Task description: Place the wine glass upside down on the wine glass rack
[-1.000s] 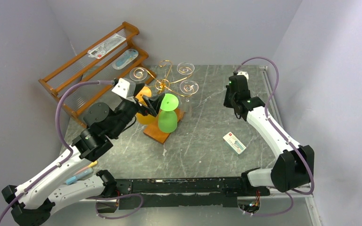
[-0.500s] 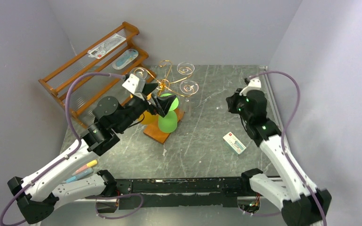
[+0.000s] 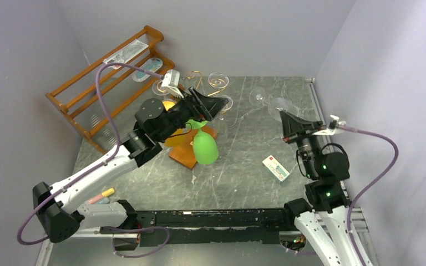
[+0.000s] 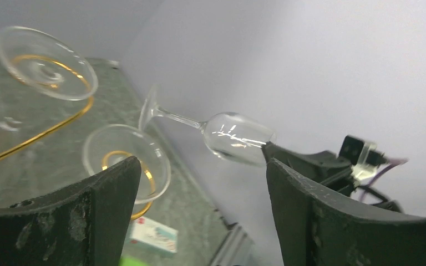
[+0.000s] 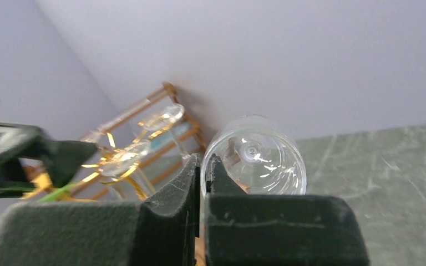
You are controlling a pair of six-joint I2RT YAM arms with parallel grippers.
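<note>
Right arm: You had swung it up and back from the far right of the grey marbled table (image 3: 244, 172) within the last second.
Right claw: Your right gripper (image 3: 286, 121) had finished closing and was pinched on the rim of the clear stemmed wine glass (image 3: 277, 106). In its wrist view the two fingers stood almost together with the glass wall between them.
Wine glass: It was off the stone and in the air. It lay roughly level, with the bowl at your fingers and the stem and foot pointing toward the far edge. It was well apart from the rack and not yet turned mouth-down.
Green goblet: The opaque green goblet (image 3: 205, 148) seemed to hang bowl-down and tilted at the rack's near side, just beside an orange goblet (image 3: 173, 138).
Left claw: Your left gripper (image 3: 211, 108) had come away from that green goblet and moved sideways over the rack. Its jaws were spread wide and held nothing.
Rack: The gold wire wine glass rack, on its orange-brown wooden base (image 3: 183, 157), already carried clear glasses (image 3: 219, 81) on its far scrolls.
Meaning: Your pickup looked done. You still had to carry the glass over, turn it upside down and slide its foot into a free scroll. Your left claw crowded the rack, so I judged you would need to clear it first.
</note>
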